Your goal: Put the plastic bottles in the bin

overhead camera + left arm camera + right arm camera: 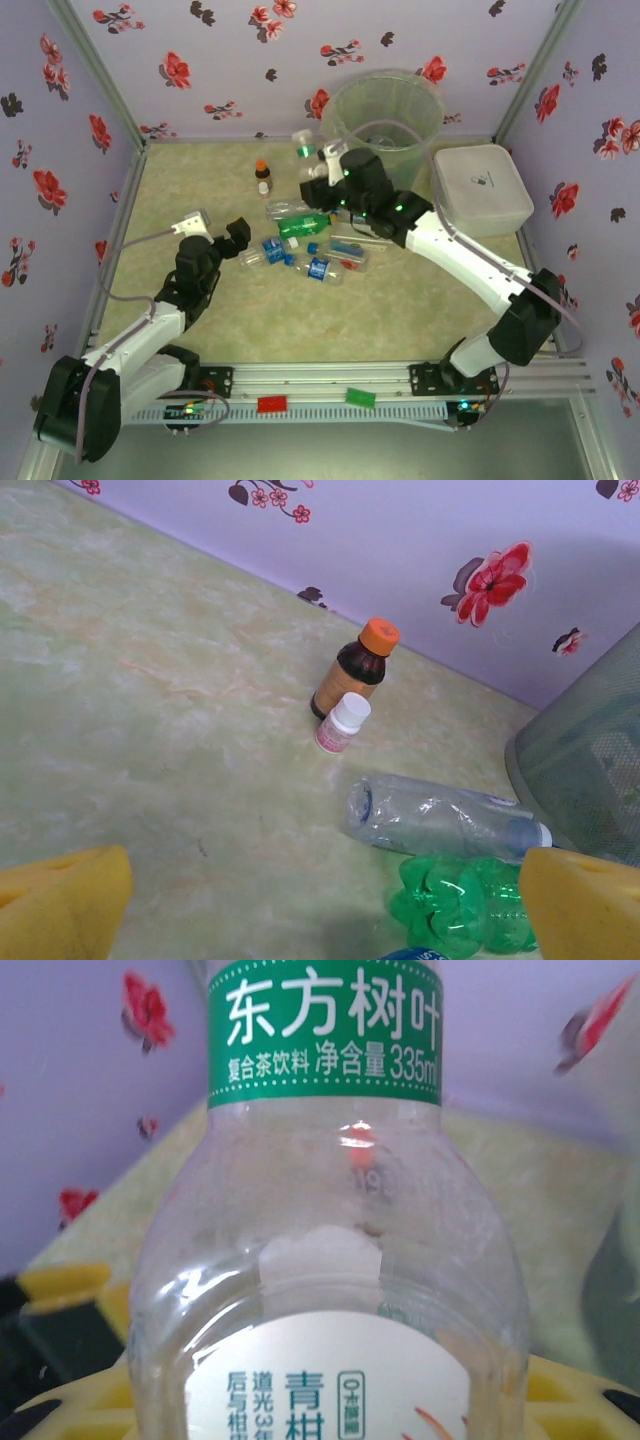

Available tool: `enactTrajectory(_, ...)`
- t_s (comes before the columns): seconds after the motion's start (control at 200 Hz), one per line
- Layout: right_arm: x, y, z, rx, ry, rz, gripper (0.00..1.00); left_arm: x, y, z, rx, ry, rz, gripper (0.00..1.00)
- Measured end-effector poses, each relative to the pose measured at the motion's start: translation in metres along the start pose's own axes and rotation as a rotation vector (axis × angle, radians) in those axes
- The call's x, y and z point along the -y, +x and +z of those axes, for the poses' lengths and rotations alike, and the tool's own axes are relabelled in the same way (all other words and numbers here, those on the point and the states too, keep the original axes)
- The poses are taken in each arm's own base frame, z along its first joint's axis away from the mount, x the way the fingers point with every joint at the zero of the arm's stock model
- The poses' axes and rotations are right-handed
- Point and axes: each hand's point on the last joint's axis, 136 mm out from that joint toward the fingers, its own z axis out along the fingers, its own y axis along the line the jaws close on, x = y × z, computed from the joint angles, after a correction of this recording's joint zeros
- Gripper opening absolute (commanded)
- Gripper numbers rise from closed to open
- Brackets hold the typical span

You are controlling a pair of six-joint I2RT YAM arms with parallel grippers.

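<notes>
Starting with what we cannot make out: from the right wrist the green-labelled bottle (pixel 330 1240) sits so close to the lens that its cap and base are cut off, and the yellow pads (pixel 585 1395) beside it are slivers at the lower edge. From above we see the right end effector (pixel 314 160) closed on that bottle, holding it near the left side of the bin (pixel 388 105); whether it is over the rim or short of it we cannot tell. The left end effector (pixel 238 234) hangs open above the counter (pixel 180 170), gripping nothing, its yellow pads wide apart. The other plastic bottles (pixel 305 248) lie in a loose heap between the arms; their count is hard to judge where they overlap.

The counter is pale green with a marbled pattern, walled by lilac panels printed with red and dark flowers, metal posts at the corners.

The left wrist gives us a brown bottle (pixel 355 670) with an orange cap standing upright, a small white-capped bottle (pixel 342 723) just in front of it, a clear bottle (pixel 440 815) lying on its side and a crumpled green bottle (pixel 455 905) cut off at the lower edge. The overhead view adds a white lidded box (pixel 482 188) just right of the bin. The right wrist lets us read white characters on the green label, a mere speck from above.
</notes>
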Motion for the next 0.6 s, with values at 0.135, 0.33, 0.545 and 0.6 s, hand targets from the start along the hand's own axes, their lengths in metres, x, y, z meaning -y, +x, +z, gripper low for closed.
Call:
enactTrajectory(0.135,0.034,-0.052,-0.016,0.123,0.078,-0.012,0.35,0.003,0.003,0.002,-0.016,0.016,-0.001,1.00)
enactTrajectory(0.33,0.101,-0.114,-0.025,0.251,0.224,-0.002,0.34,0.006,0.004,0.003,-0.041,0.025,0.006,1.00)
enactTrajectory(0.545,0.175,-0.115,0.007,0.211,0.370,0.034,0.34,0.012,-0.003,0.004,-0.043,0.041,0.012,1.00)
enactTrajectory(0.6,0.191,-0.105,0.016,0.177,0.401,0.045,0.34,0.012,-0.002,0.004,-0.048,0.043,0.013,1.00)
